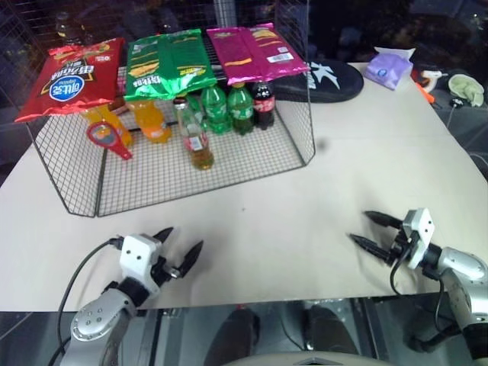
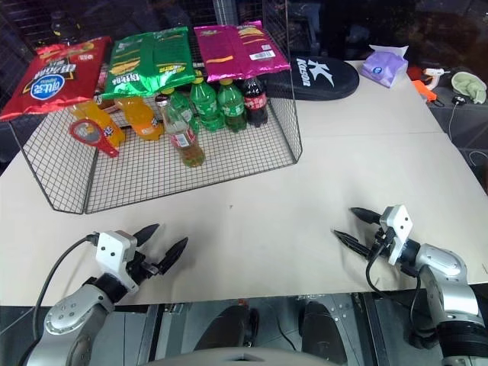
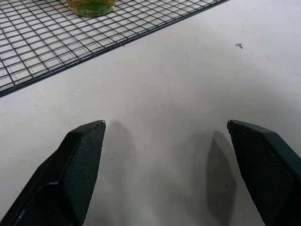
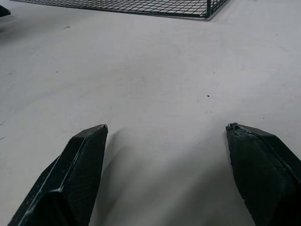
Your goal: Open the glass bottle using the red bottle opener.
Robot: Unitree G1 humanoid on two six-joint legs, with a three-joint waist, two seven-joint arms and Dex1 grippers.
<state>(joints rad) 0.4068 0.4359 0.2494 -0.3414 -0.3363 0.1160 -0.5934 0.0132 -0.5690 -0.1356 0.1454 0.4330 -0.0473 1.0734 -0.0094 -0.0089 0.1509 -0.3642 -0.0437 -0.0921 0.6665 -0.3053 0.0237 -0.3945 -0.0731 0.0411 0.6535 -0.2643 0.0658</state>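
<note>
1. Glass bottle: clear, amber-yellow liquid, red-and-white label, upright on the wire rack.
2. Red bottle opener: ring-headed, on the rack's left side.
3. Left gripper, right gripper: fingers spread wide, empty, above the counter.

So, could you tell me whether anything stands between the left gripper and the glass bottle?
Nothing visible does: bare table lies between the left gripper and the glass bottle, which stands on the wire rack's open front side.

My head's two eyes look forward and down over the desk; my wrist cameras skim low over its bare surface.
</note>
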